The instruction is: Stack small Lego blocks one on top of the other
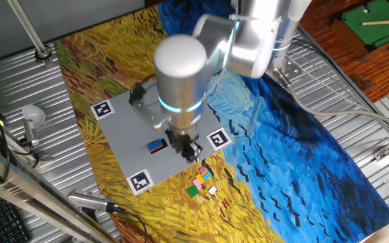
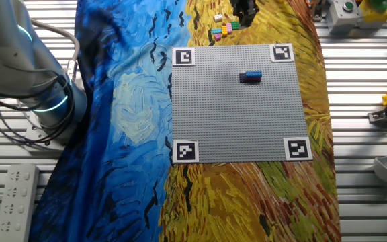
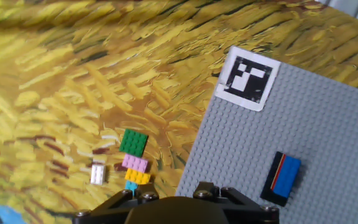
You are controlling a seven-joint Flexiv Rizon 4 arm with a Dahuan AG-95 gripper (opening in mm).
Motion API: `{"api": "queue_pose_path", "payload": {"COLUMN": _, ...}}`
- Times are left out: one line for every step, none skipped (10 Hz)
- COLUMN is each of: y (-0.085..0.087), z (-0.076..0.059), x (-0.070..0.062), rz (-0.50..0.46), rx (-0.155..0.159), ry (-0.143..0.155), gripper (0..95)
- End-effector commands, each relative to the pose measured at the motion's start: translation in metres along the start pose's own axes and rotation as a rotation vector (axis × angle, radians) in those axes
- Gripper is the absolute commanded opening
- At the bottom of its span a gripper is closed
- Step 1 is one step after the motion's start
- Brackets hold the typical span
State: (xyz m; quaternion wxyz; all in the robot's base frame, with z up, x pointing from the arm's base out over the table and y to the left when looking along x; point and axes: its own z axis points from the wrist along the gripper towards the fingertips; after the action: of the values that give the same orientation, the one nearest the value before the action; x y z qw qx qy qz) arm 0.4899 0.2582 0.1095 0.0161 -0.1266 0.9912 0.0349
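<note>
Already a blue-and-red stack of small Lego blocks (image 3: 286, 177) is seated on the grey baseplate (image 2: 240, 121), with a blue brick on top, a thin red layer beneath it and a dark underside seen in the hand view. In the other fixed view this stack (image 2: 250, 76) is found in the far half of the plate, right of centre, with bare studded surface open on every side of it. Off the plate, a loose cluster of bricks (image 1: 201, 182) is spread on the painted cloth just beside the plate's edge. In the hand view a flat green square plate (image 3: 133, 142), a pink brick (image 3: 135, 163), a yellow brick (image 3: 137, 177) and a white brick (image 3: 97, 173) can be told apart; the pink and yellow are set touching, while the white lies a little apart to the left. The gripper (image 1: 189, 150) is held above the plate's edge, between the stack and the cluster. Whether its fingers are spread or pressed together cannot be told, since only the dark housing is caught at the lower edge of the hand view. Nothing is seen pinched. The baseplate is square, finely studded and matt, with a black-and-white tag (image 3: 248, 78) at each corner. The cloth (image 1: 302, 142) is printed with swirling yellow and blue brushstrokes and is laid over a ribbed metal table (image 2: 361, 168).
</note>
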Motion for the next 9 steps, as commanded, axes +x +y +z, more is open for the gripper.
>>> {"api": "queue_pose_path", "payload": {"y": 0.019, "z": 0.012, "x": -0.008, "rz": 0.03, "rx": 0.004, "ry": -0.002, "gripper": 38.0}}
{"api": "queue_pose_path", "payload": {"y": 0.024, "z": 0.016, "x": -0.011, "rz": 0.033, "rx": 0.011, "ry": 0.001, "gripper": 38.0}}
{"api": "queue_pose_path", "payload": {"y": 0.029, "z": 0.023, "x": -0.011, "rz": 0.035, "rx": 0.013, "ry": -0.003, "gripper": 38.0}}
{"api": "queue_pose_path", "payload": {"y": 0.031, "z": 0.026, "x": -0.011, "rz": 0.035, "rx": 0.012, "ry": -0.007, "gripper": 38.0}}
{"api": "queue_pose_path", "payload": {"y": 0.034, "z": 0.028, "x": -0.01, "rz": 0.033, "rx": 0.016, "ry": -0.009, "gripper": 38.0}}
{"api": "queue_pose_path", "payload": {"y": 0.033, "z": 0.027, "x": -0.009, "rz": 0.013, "rx": 0.021, "ry": -0.013, "gripper": 38.0}}
{"api": "queue_pose_path", "payload": {"y": 0.033, "z": 0.027, "x": -0.009, "rz": -0.014, "rx": 0.019, "ry": -0.014, "gripper": 38.0}}
{"api": "queue_pose_path", "payload": {"y": 0.033, "z": 0.027, "x": -0.009, "rz": -0.041, "rx": 0.018, "ry": -0.01, "gripper": 38.0}}
{"api": "queue_pose_path", "payload": {"y": 0.033, "z": 0.027, "x": -0.009, "rz": -0.077, "rx": 0.019, "ry": -0.006, "gripper": 38.0}}
